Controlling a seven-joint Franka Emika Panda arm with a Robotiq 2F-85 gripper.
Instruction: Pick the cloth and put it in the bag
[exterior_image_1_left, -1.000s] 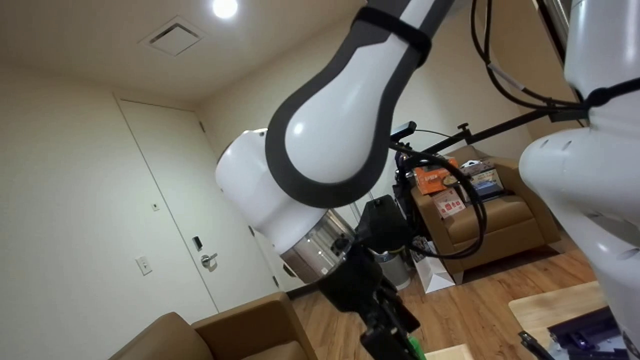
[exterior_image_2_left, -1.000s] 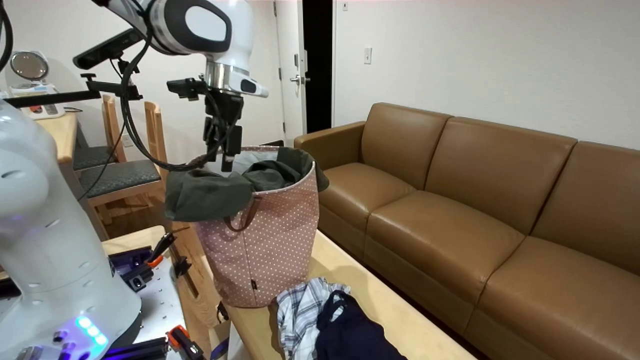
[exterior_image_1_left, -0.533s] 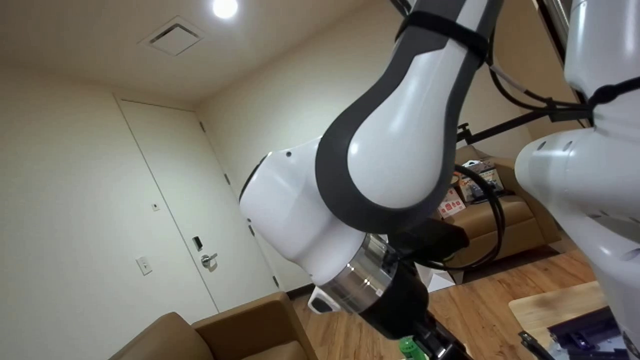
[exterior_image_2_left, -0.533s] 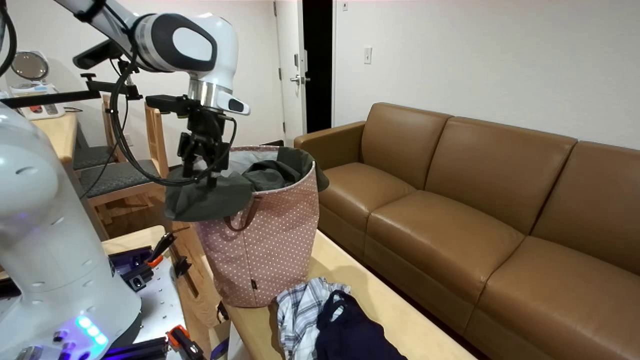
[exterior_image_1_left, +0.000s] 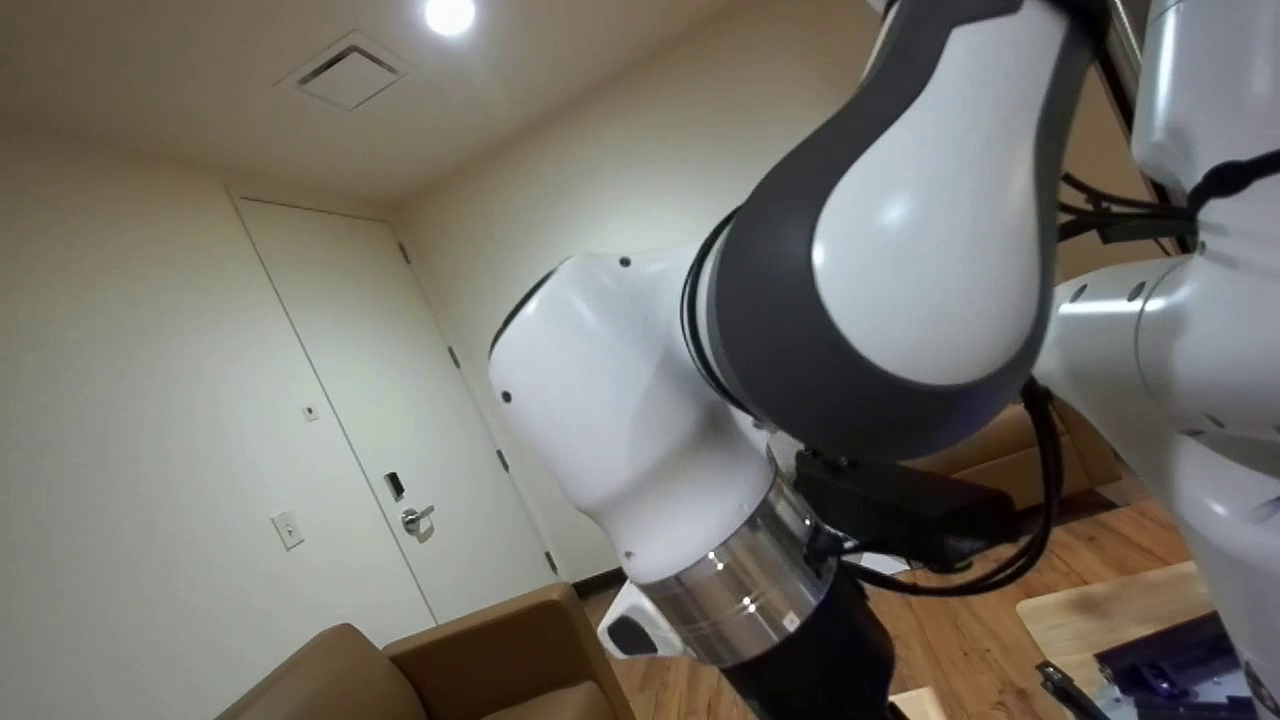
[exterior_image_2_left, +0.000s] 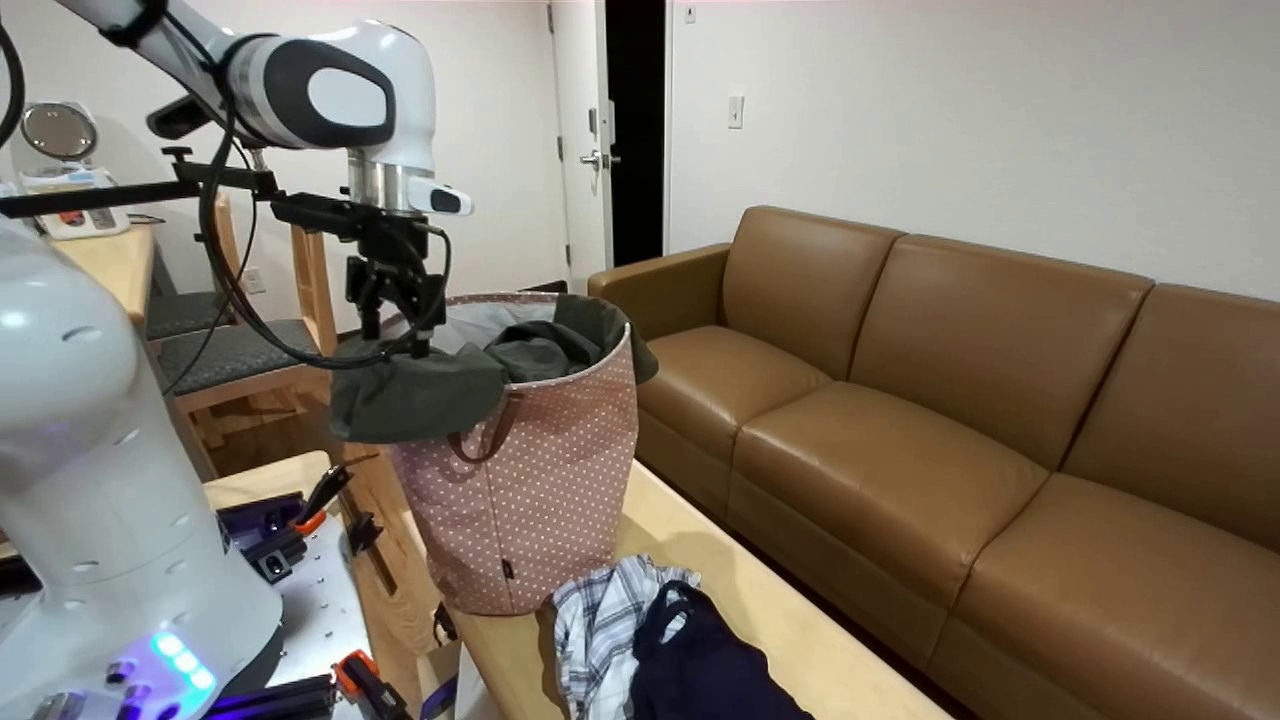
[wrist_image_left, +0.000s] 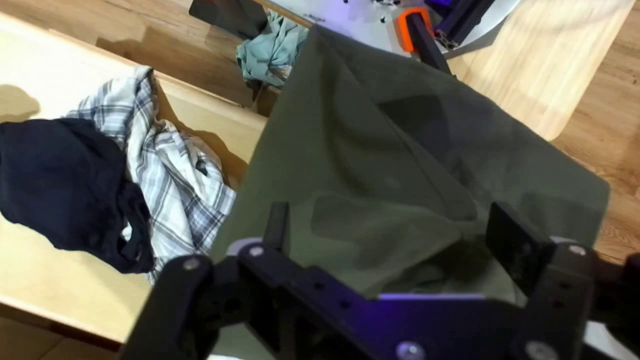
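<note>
The tool (wrist_image_left: 390, 222) stands spread over the green cloth (exterior_image_2_left: 415, 398) draped on the edge of the bag (exterior_image_2_left: 535, 490), contact unclear; a shallow pinch could slip, and snagging the bag could topple it.

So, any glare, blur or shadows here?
In an exterior view, ceiling light blown out, metal collar glinting; in an exterior view, blue base lights glaring; in the wrist view, gripper looks soft, partly purple-lit, shadow beside the plaid cloth.
</note>
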